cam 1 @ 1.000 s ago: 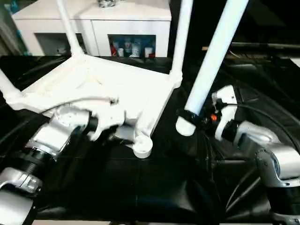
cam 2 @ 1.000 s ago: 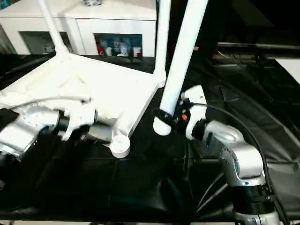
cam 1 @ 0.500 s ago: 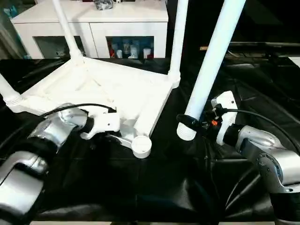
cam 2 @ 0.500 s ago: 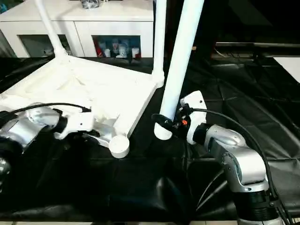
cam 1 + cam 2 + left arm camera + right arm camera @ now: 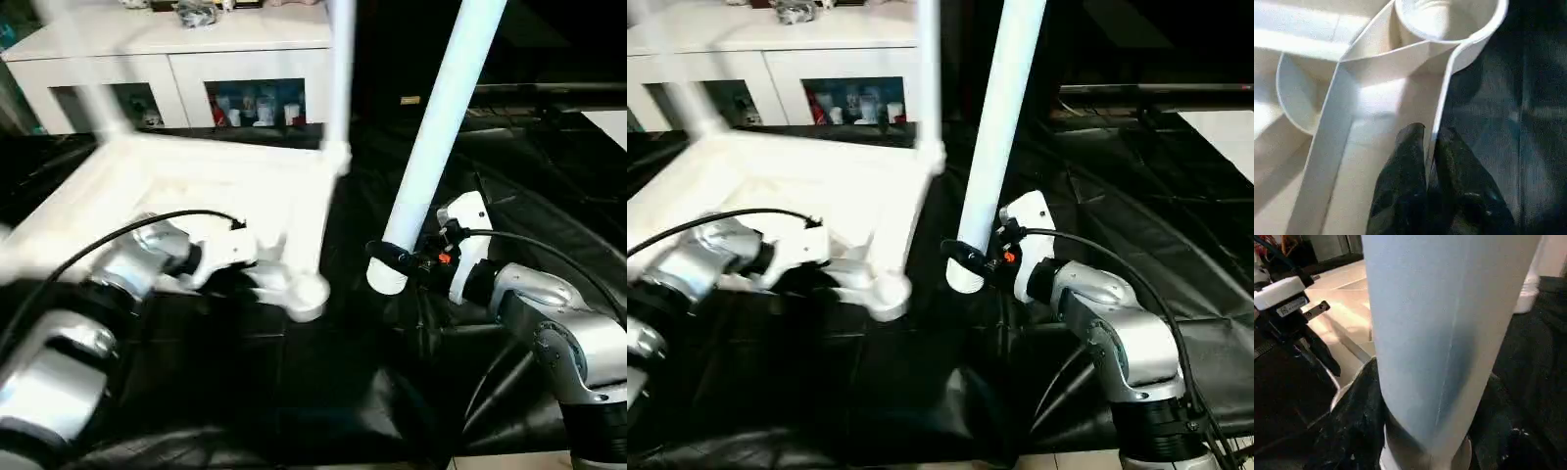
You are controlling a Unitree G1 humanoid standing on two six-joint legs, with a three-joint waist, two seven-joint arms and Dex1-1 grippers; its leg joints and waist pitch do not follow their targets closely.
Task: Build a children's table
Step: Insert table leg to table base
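Our left gripper pinches the tabletop rim by the near empty socket; right gripper clamps the last leg; we'd keep it upright and line up its end squarely before pushing.

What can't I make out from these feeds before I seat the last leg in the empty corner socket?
- Socket depth: the empty corner socket is cut off by the left wrist view's edge.
- Held leg: its upper end runs out of both eye views.
- Leg's lower end: the right gripper wraps it; the right wrist view is too close to tell.
- Far-left corner of the table top: blurred in the eye views.
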